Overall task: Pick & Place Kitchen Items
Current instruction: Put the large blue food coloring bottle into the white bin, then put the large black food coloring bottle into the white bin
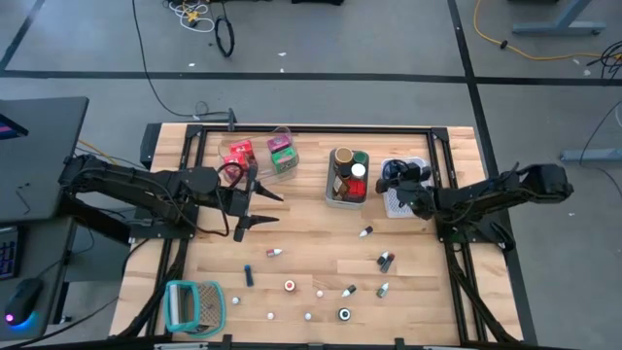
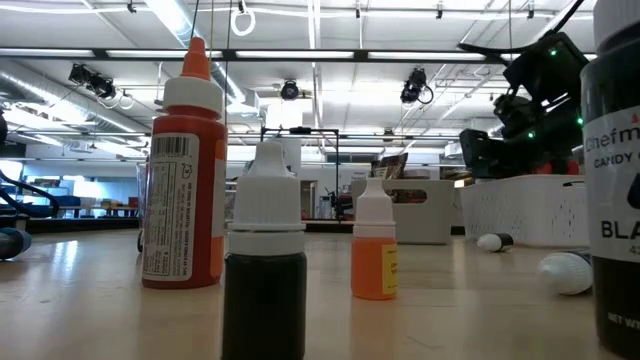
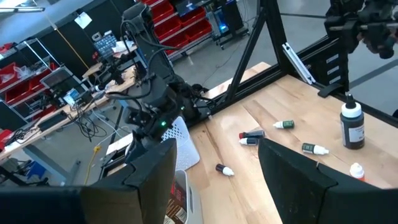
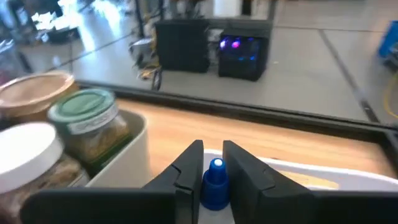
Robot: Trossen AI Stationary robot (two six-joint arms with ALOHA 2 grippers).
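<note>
The right gripper [image 4: 212,163] hangs directly over the white perforated plastic bin [image 1: 397,201] at the table's right rear, its fingers narrowed on a small bottle with a blue cap [image 4: 216,180]; that bottle stands upright between them, long axis vertical, cap toward the wrist camera, so it lies straight above the bin's open top and, by my reading, the coming move is a release into it. Whether the fingers are pressing the bottle firmly or just easing off cannot be settled from these views. The left gripper [image 1: 260,205] waits near the table's middle-left with its 2 fingers spread wide and nothing between them, well apart from the white bin; the right arm is plainly the nearer one for this placement. Just beside the white bin, the grey rectangular bin [image 1: 331,200] holds several jars, among them 1 brown-lidded [image 4: 38,87], 1 green-lidded [image 4: 84,106] and 1 white-lidded [image 4: 30,142]. At the rear left, the clear plastic bin [image 1: 284,130] holds several packets, red, pink and green [image 1: 284,157]. On the open wood toward the front lie roughly 12 small items, dropper bottles and tiny white pieces, scattered apart. A teal-and-white ribbed holder [image 1: 192,305] sits at the front left corner.
</note>
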